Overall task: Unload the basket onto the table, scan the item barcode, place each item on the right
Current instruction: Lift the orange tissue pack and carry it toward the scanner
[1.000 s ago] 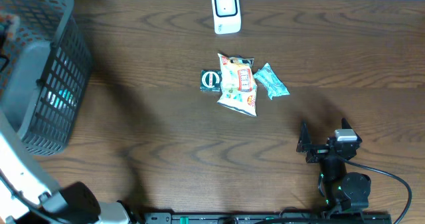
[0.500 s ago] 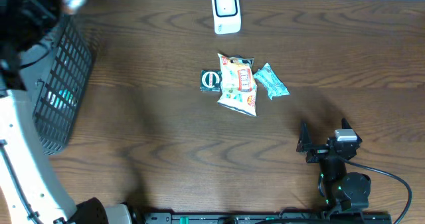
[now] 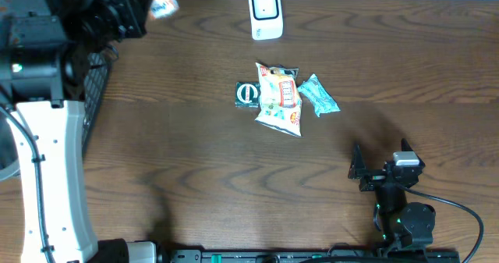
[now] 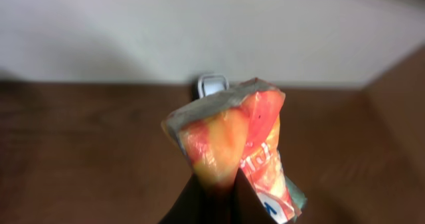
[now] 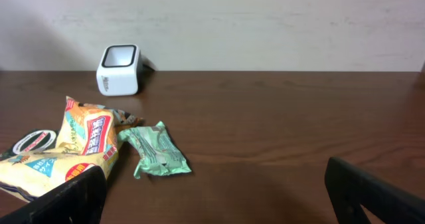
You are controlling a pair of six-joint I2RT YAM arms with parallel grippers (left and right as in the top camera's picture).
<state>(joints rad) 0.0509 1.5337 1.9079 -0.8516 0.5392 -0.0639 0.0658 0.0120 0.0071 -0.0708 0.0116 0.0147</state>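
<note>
My left gripper (image 3: 139,7) is shut on an orange-red snack packet (image 3: 160,1), held in the air at the table's far left corner. In the left wrist view the packet (image 4: 232,141) stands up from between my dark fingertips (image 4: 214,196), with the white scanner (image 4: 212,84) behind it on the table. No barcode shows on the packet. In the overhead view the scanner (image 3: 265,13) stands at the far middle edge, well right of the packet. My right gripper (image 3: 373,169) rests open near the front right, nothing between its fingers (image 5: 73,197).
A grey mesh basket (image 3: 97,72) stands at the far left, mostly behind my left arm. Mid-table lie a yellow chip bag (image 3: 279,99), a green packet (image 3: 318,94) and a small black item with a round label (image 3: 247,94). The right wrist view also shows the scanner (image 5: 119,69).
My left arm has come up from the basket and swung right with the orange-red packet in its grip. The right arm has not moved.
</note>
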